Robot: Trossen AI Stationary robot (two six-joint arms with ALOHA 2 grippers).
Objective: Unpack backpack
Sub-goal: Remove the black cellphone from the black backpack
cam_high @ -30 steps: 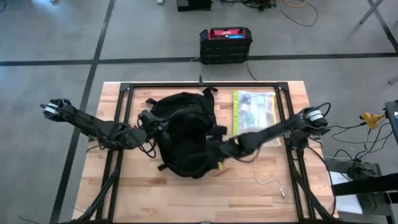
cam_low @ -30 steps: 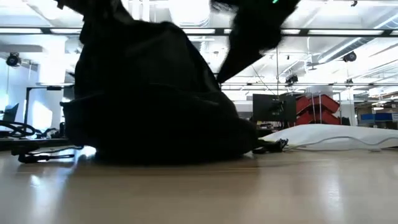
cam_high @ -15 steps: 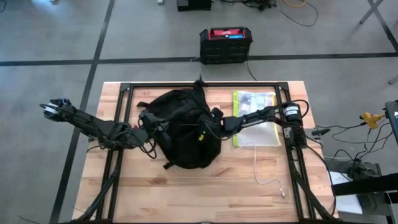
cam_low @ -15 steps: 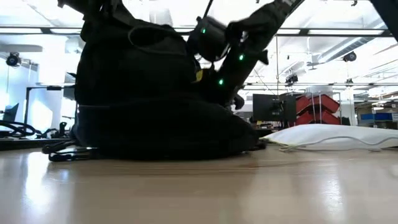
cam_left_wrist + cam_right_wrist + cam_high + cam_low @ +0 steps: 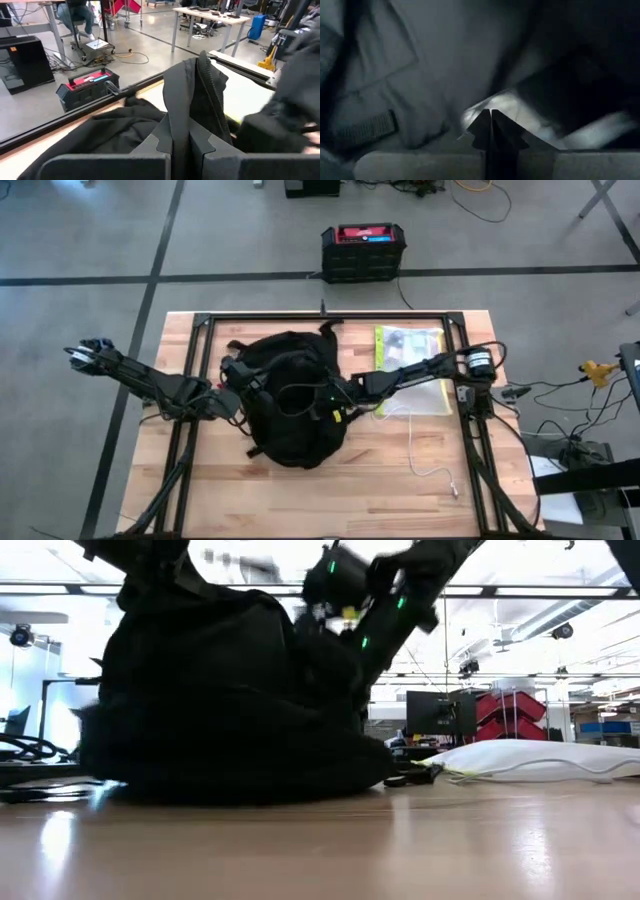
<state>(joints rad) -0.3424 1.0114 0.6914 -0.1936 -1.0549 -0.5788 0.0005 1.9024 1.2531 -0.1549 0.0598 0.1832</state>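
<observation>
Fabric is the main hazard here. In the high view the backpack point(image 5: 293, 405) is seen in the middle of the table point(image 5: 400, 490), slumped and rumpled. The left gripper point(image 5: 232, 392) is pressed against the backpack's left flank, and the right gripper point(image 5: 335, 402) is buried in its right side. A clear bag point(image 5: 408, 360) of small items lies just right of the backpack, and a white cable point(image 5: 428, 465) trails beyond that. A black box point(image 5: 363, 250) sits on the floor behind the backpack.

In the low view the backpack point(image 5: 225, 700) is shown as a tall dark heap, with the right arm point(image 5: 390, 600) reaching down into it from above; the bag point(image 5: 530, 758) lies to its right.

In the left wrist view the left fingers point(image 5: 172, 160) are closed on a raised fold of the backpack point(image 5: 197, 95) beside its zip, so the opening is probably being held up.

In the right wrist view the right fingers point(image 5: 491, 131) are pressed together deep inside the backpack point(image 5: 395, 60), with something pale point(image 5: 495, 107) just beyond their tips; what it is, and whether it is pinched, cannot be told.

If lining is caught instead of an item, the whole backpack could be dragged toward the bag. If the left fold slips out, the opening may collapse over the right arm. A strap could also be snagged on withdrawal.
</observation>
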